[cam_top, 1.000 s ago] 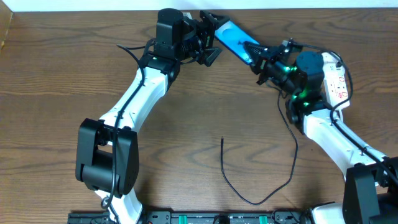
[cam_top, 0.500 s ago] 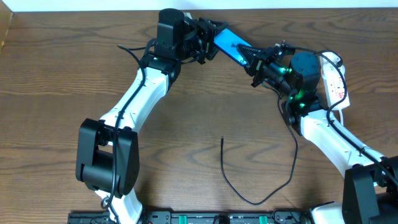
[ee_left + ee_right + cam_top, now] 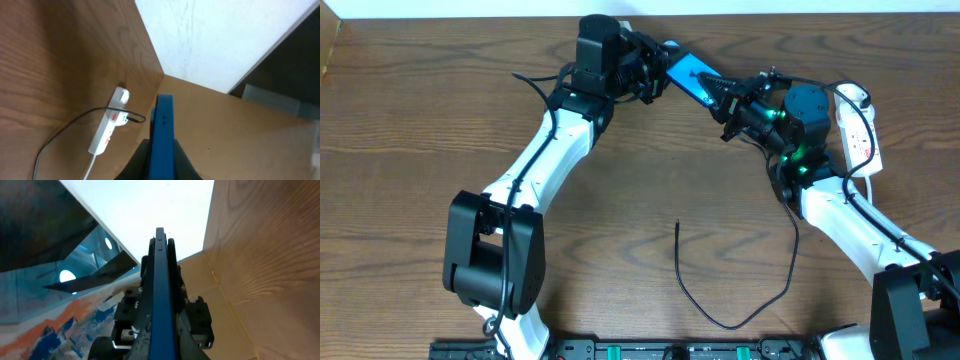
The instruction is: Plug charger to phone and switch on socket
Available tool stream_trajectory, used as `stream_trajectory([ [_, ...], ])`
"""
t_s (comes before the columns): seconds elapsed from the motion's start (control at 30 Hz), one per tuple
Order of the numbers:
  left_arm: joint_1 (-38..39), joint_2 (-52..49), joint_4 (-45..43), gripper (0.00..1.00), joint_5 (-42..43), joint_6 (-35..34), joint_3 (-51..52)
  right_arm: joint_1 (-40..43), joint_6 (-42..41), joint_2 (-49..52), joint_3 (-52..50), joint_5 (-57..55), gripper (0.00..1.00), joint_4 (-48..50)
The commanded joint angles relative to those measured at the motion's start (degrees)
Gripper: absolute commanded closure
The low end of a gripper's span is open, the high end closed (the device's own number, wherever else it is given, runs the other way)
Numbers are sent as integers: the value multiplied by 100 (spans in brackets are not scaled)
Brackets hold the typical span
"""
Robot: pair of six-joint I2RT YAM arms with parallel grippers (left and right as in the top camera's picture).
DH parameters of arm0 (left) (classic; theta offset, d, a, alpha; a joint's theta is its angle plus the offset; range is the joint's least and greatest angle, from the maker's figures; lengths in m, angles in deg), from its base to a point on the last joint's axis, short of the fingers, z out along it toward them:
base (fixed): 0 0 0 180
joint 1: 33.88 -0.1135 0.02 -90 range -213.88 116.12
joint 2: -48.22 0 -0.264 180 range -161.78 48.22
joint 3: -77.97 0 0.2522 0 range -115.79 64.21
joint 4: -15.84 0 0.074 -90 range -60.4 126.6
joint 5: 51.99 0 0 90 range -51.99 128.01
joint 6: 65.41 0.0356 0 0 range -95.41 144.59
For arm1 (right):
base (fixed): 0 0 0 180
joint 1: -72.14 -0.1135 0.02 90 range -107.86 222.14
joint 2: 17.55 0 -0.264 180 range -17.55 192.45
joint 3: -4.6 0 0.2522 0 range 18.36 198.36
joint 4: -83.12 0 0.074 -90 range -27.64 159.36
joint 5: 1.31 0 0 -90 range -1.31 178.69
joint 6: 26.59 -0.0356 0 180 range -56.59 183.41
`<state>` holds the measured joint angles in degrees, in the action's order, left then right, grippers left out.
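Phone held between both hands near far edge of desk: left hand clamped on one end, right hand clamped on other. Charger loose on desk; socket far right.

On inspection, my left arm and right arm show white tubular links, black joint housings, thin black cables, a black left gripper and right gripper, and a teal right-wrist housing glowing green.
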<state>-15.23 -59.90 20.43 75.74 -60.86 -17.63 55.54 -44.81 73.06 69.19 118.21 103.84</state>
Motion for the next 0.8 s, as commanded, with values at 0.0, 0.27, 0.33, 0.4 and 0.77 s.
stream_trajectory([
  [0.0,46,85,4,93,13,26,-52,-153,-17,-59,103,258,98,114],
  [0.27,20,85,7,93,17,72,-52,-181,365,-59,103,260,42,118],
  [0.33,-61,85,7,93,57,160,-52,-164,667,-59,103,315,10,118],
  [0.4,-216,85,11,93,127,179,-50,-98,804,-59,103,570,1,131],
  [0.77,-1792,85,7,93,2577,179,-50,575,2430,-59,103,1803,1,155],
])
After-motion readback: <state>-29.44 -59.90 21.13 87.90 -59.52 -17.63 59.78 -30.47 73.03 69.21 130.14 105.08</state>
